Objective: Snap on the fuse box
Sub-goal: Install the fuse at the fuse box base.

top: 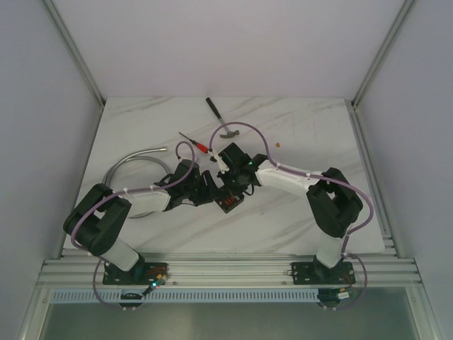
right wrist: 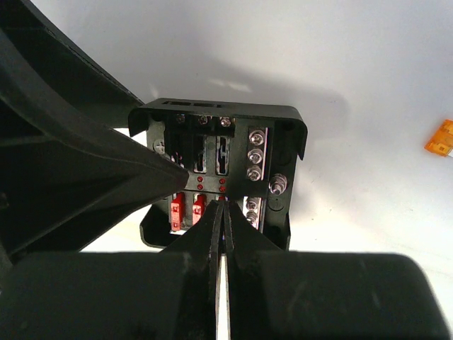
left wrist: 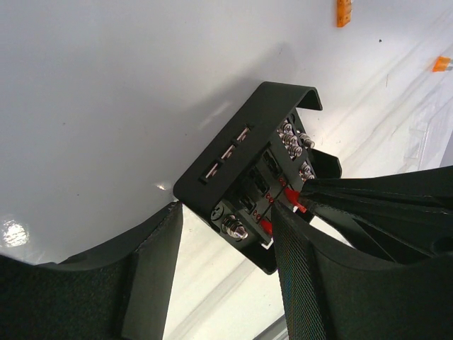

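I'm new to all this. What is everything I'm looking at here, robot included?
table: one, white marbled, under everything
fuse box: one, black, table centre, between the arms
red fuses: at least two, seated in the fuse box
loose orange fuses: two, on the table beyond the box
hammer: one, black handle, far side of the table
screwdriver: one, red handle, near the hammer
grey hose: one, curved, left of centre
left gripper: one, black, fingers on either side of the fuse box
right gripper: one, black, shut, tips at the red fuses
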Available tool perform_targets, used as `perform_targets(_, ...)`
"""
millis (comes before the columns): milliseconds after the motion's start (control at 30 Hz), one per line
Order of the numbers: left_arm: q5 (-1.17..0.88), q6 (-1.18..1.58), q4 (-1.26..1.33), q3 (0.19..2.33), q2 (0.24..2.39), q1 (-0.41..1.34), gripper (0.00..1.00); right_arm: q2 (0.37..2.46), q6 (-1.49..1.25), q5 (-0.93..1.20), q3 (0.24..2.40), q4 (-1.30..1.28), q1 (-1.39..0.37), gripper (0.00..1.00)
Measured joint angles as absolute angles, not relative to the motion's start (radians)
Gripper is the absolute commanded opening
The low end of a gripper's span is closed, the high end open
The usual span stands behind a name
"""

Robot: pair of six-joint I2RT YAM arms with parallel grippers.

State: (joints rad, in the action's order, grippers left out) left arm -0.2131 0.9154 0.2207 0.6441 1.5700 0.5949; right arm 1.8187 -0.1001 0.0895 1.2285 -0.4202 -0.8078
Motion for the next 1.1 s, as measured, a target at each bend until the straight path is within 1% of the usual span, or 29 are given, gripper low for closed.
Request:
perform_targets(333, -0.214, 0.917, 0.224, 0.642, 1.57, 0.595, 0.62, 1.83, -0.098, 0.073, 1.248, -0.445, -0.815, 0.0)
perform_targets(533, -0.216, 0.922, 0.226, 0.642, 1.568, 0.6, 0.62, 1.785, -0.078, 0.08, 1.205, -0.399, -0.815, 0.06)
perform_targets(733, -0.221, 0.927, 0.228, 0.639, 1.566, 0.627, 0.62, 1.728, -0.073, 0.082, 1.156, -0.416, -0.816, 0.13)
perform_targets(1100, -0.221, 0.934, 0.23, 0.638, 1.563, 0.631, 0.62, 1.677, -0.085, 0.102, 1.139, -0.419, -0.816, 0.13)
